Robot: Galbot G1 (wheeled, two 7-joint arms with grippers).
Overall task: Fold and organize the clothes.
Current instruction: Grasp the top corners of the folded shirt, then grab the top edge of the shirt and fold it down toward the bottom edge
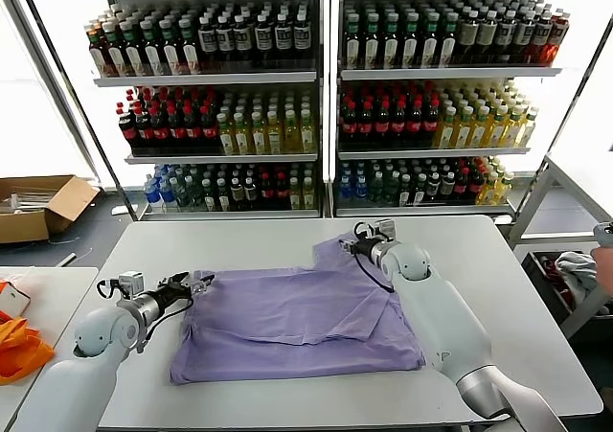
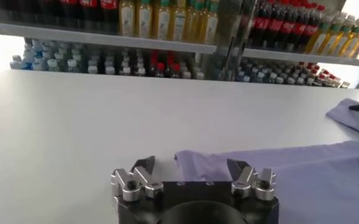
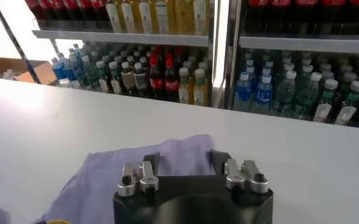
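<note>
A lavender T-shirt lies partly folded and plain side up on the white table. My left gripper sits low at the shirt's left edge. In the left wrist view the left gripper is open, its fingers wide apart with the shirt's corner between them. My right gripper is at the shirt's far right corner. Seen from the right wrist, the right gripper has its fingers either side of the raised cloth, narrower than the left but still apart.
Shelves of bottles stand behind the table. A cardboard box lies on the floor at the left. Orange fabric rests on a side table at the left. A white-and-grey cloth bundle sits at the right.
</note>
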